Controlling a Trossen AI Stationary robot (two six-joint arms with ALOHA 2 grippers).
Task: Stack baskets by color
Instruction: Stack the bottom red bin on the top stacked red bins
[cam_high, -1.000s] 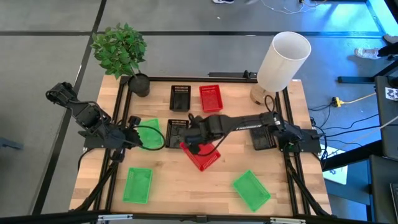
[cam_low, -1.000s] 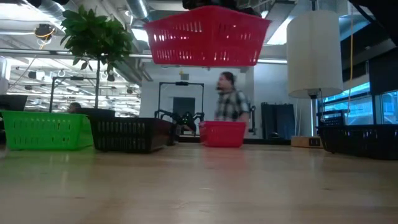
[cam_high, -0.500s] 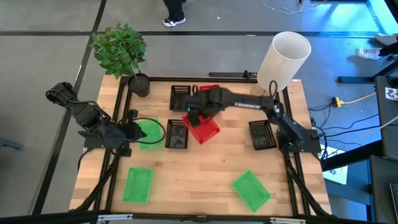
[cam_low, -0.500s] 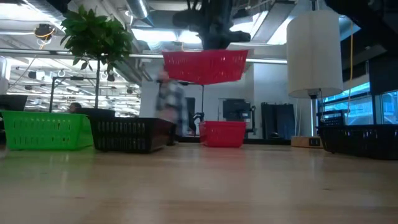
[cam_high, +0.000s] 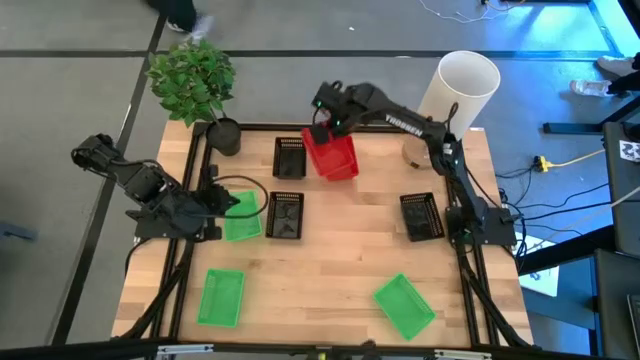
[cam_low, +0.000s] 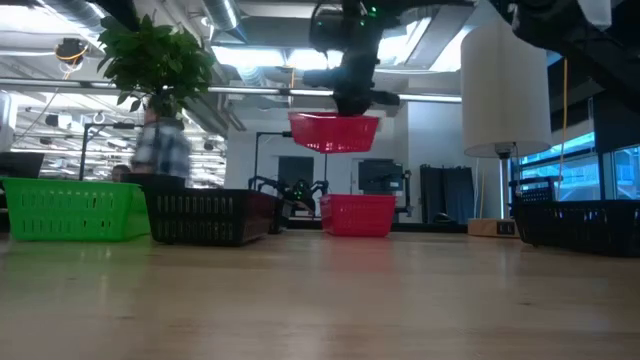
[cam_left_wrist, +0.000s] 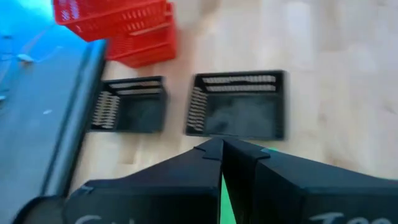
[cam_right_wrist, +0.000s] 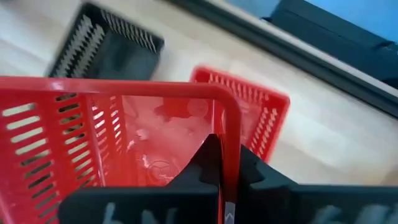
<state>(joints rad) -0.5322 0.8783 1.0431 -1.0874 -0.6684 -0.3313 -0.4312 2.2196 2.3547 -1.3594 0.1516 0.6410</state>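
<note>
Since the earlier frames the right arm has swung from mid-table toward the far edge, carrying its red basket (cam_high: 331, 158) with it; the right gripper (cam_high: 322, 133) now hangs above the second red basket (cam_right_wrist: 254, 116), which sits on the table at the far side. Jaws pinched on the far wall of the carried red basket, seen clearly in the right wrist view, where the rim passes between the two dark fingers. In the low view the carried basket (cam_low: 334, 132) is in the air, apart from the red one (cam_low: 357, 215) on the wood below it. Left gripper (cam_high: 213, 205) rests at the left side of the table over a green basket (cam_high: 240, 217); its jaws are pressed together, and whether they grip that basket's edge I cannot tell. Two black baskets lie left of the red pair: one (cam_high: 290, 157) at the far side, one (cam_high: 285, 215) nearer mid-table. A third black basket (cam_high: 420, 216) sits on the right side. Two more green baskets lie along the near edge, one at left (cam_high: 221, 296), one (cam_high: 404, 306) right of centre and turned askew. Plant pot (cam_high: 224, 135) and white lampshade (cam_high: 457, 97) stand at the far corners.
</note>
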